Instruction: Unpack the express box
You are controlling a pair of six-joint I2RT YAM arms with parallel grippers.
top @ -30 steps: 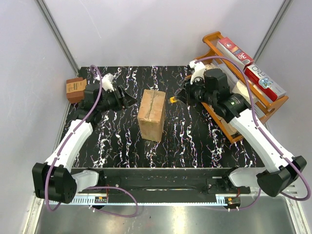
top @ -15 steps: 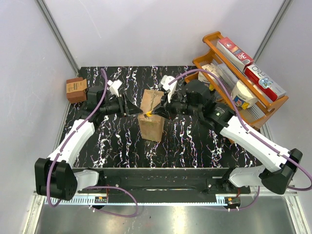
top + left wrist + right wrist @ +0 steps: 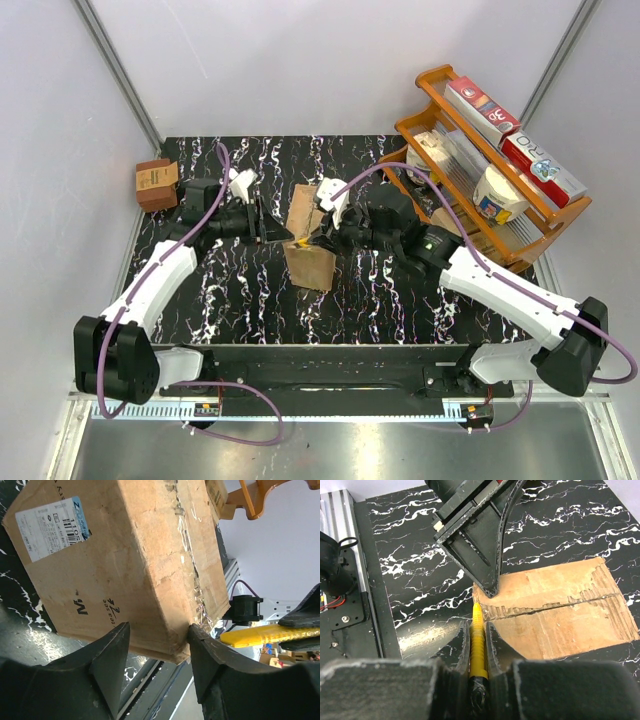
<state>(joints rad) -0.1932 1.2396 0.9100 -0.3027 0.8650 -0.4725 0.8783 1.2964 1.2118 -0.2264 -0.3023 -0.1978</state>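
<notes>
The express box [image 3: 310, 236] stands mid-table, flaps closed, with a jagged seam [image 3: 555, 604] along its top. The left wrist view shows its white label [image 3: 50, 526] and dark print on the side [image 3: 115, 565]. My left gripper [image 3: 272, 228] is open. Its jaws straddle the box's near left top corner [image 3: 157, 647], and the right finger [image 3: 215, 665] touches the edge. My right gripper [image 3: 322, 238] is shut on a yellow cutter [image 3: 479, 640]. The cutter's tip sits at the near end of the seam, beside the left gripper's finger [image 3: 487, 565].
A smaller darker-brown box [image 3: 157, 183] sits at the far left table edge. An orange rack [image 3: 452, 208] with cartons and packets stands at the right, close behind the right arm. A black rail [image 3: 342, 580] runs along the table's near edge.
My right arm swung left from the rack to the box, bringing the yellow cutter's tip to the seam's near end. My left gripper moved right onto the box's corner.
</notes>
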